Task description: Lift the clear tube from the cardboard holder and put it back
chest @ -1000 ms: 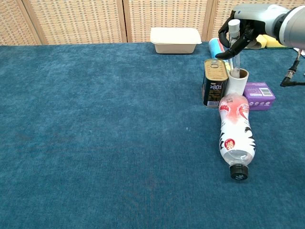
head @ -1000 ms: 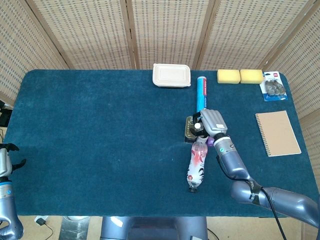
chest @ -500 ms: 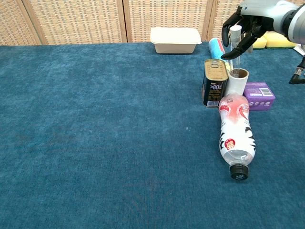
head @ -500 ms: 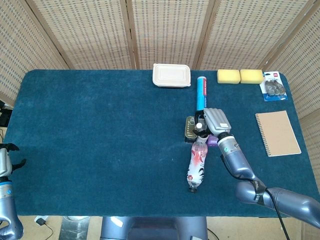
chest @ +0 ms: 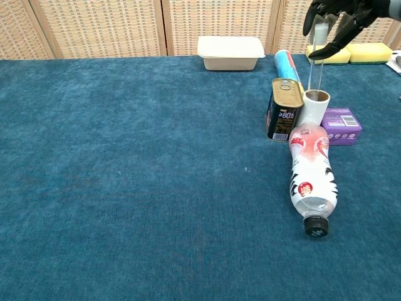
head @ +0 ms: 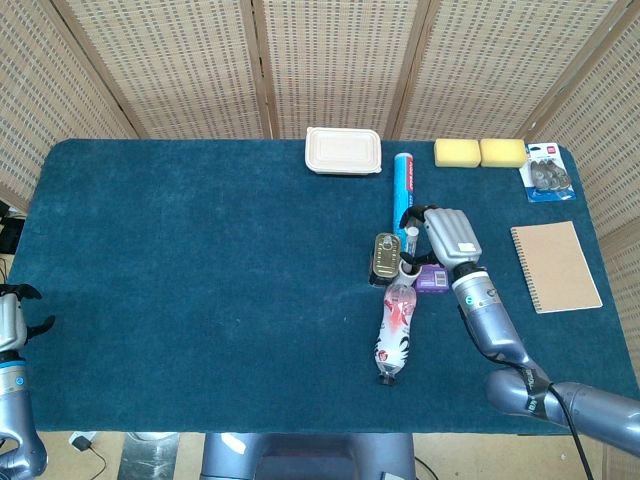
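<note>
Clear plastic, the tube [chest: 316, 59] now stands in the cardboard holder [chest: 312, 105], its lower end inside the holder's open top, as it was a second ago. The right hand [chest: 335, 19] pinches the tube near its white cap and has risen toward the top edge of the chest view. In the head view this hand [head: 447, 236] has shifted right, uncovering the tin can [head: 386, 256] it hid before. The holder stays upright between the can on its left and a purple box [chest: 341, 125] on its right, with the lying bottle [chest: 310, 175] touching its near side. A blue cylinder [head: 404, 186] lies behind them. The left hand [head: 15, 318] rests at the near left edge, unmoved, fingers apart and holding nothing.
</note>
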{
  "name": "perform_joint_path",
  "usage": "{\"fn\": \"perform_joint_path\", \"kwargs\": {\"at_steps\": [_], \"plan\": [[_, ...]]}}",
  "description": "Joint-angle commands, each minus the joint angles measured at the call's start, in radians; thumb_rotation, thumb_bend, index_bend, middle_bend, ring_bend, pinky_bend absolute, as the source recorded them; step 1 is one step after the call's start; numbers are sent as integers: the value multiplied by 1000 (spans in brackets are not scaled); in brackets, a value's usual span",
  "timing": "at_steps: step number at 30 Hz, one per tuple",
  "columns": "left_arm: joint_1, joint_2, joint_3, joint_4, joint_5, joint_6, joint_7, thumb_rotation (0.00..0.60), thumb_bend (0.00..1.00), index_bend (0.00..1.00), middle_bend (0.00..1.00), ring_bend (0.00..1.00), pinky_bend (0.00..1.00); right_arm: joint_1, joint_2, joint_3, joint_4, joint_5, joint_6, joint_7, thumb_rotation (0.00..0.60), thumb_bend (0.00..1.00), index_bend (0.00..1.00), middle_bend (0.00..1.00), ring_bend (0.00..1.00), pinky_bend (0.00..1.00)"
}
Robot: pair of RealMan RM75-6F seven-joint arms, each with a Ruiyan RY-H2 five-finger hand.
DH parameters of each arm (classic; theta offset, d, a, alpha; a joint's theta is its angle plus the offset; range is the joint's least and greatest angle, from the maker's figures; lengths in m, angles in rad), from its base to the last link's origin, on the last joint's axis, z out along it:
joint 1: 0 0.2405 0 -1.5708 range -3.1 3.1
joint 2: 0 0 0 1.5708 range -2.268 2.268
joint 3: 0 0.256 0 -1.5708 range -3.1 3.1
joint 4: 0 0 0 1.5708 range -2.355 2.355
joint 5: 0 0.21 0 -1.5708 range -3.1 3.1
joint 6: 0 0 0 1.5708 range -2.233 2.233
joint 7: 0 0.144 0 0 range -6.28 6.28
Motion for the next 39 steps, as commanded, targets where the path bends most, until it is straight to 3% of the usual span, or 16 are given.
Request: {"fn": "perform_joint_path", "kwargs": {"at_steps": [1,12,21,30,36,39], "plan": [[-5,0,2,4,5,-4,-4,600,159,478,447,251,340,-11,17,1,-15,3,1,5,600,242,425,410,389,421],[-24,-1,11,24,22,-20,-26,600,159,478,447,251,340,-47,52,-12,-76,-11,63,-46,600,238,407,392,367,397],[-49,-4,21,47,44,-38,-48,600,159,478,448,251,340,-159,107,-28,-239,-33,299,-152,600,238,393,383,347,364],[-59,-8,28,66,55,-45,-67,600,159,478,447,251,340,-335,174,-122,-519,-84,526,-247,600,238,377,377,336,352],[-58,-10,30,71,56,-43,-70,600,158,478,448,251,340,-437,180,-193,-588,-162,608,-234,600,238,377,384,340,345],[-58,-10,30,72,56,-43,-74,600,159,478,447,251,340,-457,200,-196,-597,-210,631,-245,600,238,377,385,339,334]]}}
